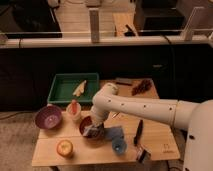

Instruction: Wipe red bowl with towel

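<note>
Sitting low over the red bowl (85, 125) on its right side, the pincer (93, 131) has the towel (113, 133) just rightward on the counter (160, 136) — clenched or released, I cannot tell.

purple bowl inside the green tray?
No: the purple bowl sits on the table in front of the green tray, while the hand is down at the red bowl.

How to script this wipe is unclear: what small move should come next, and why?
Probably drag the gripper across the red bowl toward the purple bowl. It sits low at the red bowl's opposite edge, while the towel lies mostly outside that rim, so the cloth hardly covers the inside.
</note>
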